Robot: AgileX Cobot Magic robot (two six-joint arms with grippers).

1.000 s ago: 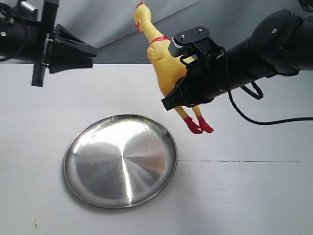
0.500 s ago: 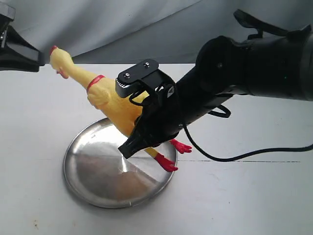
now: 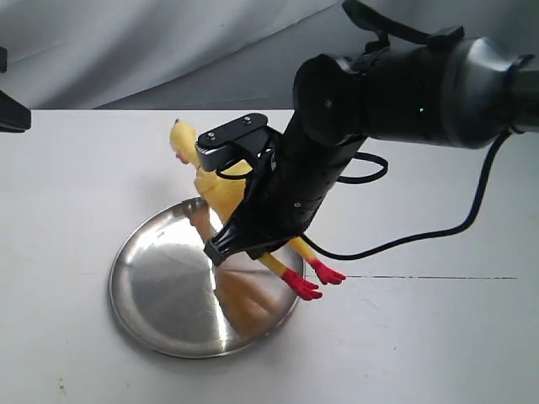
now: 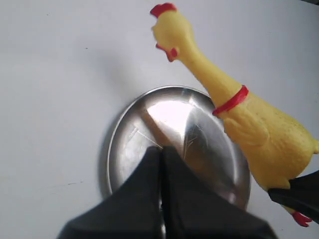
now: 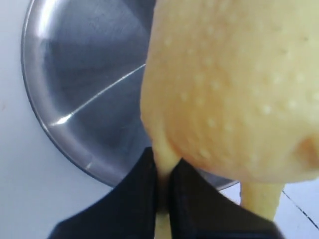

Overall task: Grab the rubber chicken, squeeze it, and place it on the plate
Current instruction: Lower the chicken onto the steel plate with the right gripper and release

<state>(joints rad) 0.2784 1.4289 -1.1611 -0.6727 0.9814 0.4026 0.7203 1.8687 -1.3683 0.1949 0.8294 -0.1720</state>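
Observation:
The yellow rubber chicken (image 3: pixel 217 190) hangs tilted above the steel plate (image 3: pixel 152 316). Its head points to the back left, and its red feet (image 3: pixel 308 280) stick out past the plate's right rim. My right gripper (image 3: pixel 232 244) is shut on the chicken's lower body, at a leg. In the right wrist view the chicken (image 5: pixel 224 89) fills the upper right of the frame, with the right gripper (image 5: pixel 165 167) pinching yellow rubber over the plate (image 5: pixel 84 74). My left gripper (image 4: pixel 160 152) is shut on nothing and looks down on the plate (image 4: pixel 142 124) and the chicken (image 4: pixel 259 134).
The white table (image 3: pixel 421 345) spreads around the plate, with a thin dark seam line (image 3: pixel 421 278) running to the right. A black cable (image 3: pixel 438 231) hangs from the right arm. Only a tip of the left gripper (image 3: pixel 12 115) shows at the left edge.
The right arm carried the chicken left and down, from high at the back to just over the plate. The left gripper pulled away to the left, nearly out of the exterior view.

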